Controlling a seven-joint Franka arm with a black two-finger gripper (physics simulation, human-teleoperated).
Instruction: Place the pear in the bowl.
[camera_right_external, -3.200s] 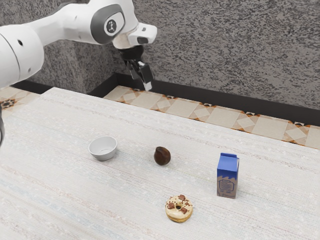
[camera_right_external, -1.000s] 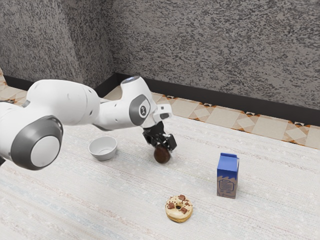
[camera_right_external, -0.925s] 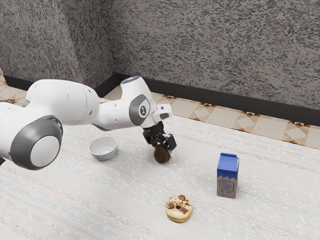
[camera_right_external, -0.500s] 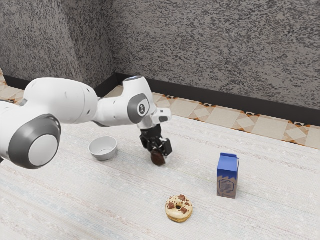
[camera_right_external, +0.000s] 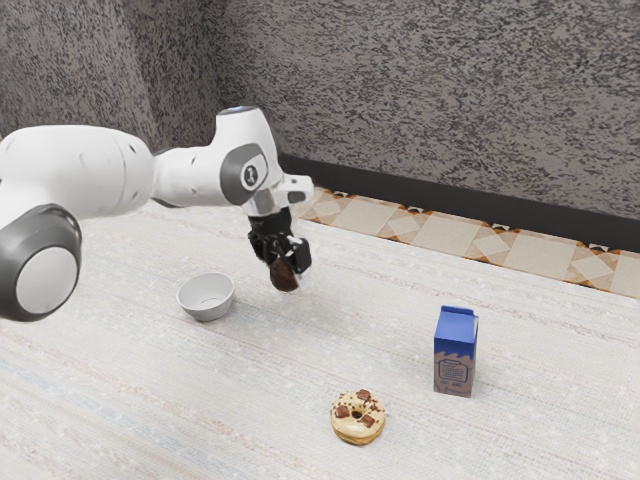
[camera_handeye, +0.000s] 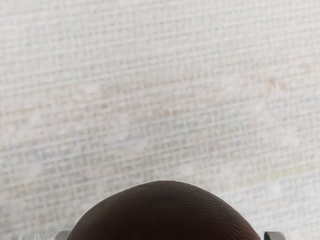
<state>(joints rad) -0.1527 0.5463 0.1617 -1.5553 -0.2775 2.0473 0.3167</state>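
Note:
In the exterior view my gripper (camera_right_external: 284, 268) is shut on the dark brown pear (camera_right_external: 284, 277), which hangs above the table from between the fingers. The white bowl (camera_right_external: 206, 297) stands on the table, toward the exterior view's left from the pear and a little lower in the picture. In the wrist view the pear (camera_handeye: 165, 212) bulges up at the lower edge, and the gripper (camera_handeye: 167, 236) has a fingertip on either side of it. The bowl's inside shows no object.
A blue and brown milk carton (camera_right_external: 455, 352) stands on the table (camera_right_external: 250, 400) toward the exterior view's right. A donut with brown chunks (camera_right_external: 358, 417) lies nearer the camera. Behind the table is a grey wall.
The pear has left its spot on the table, held in my gripper. Both have risen and moved toward the exterior view's left, closer to the bowl. Bowl, carton and donut have stayed put.

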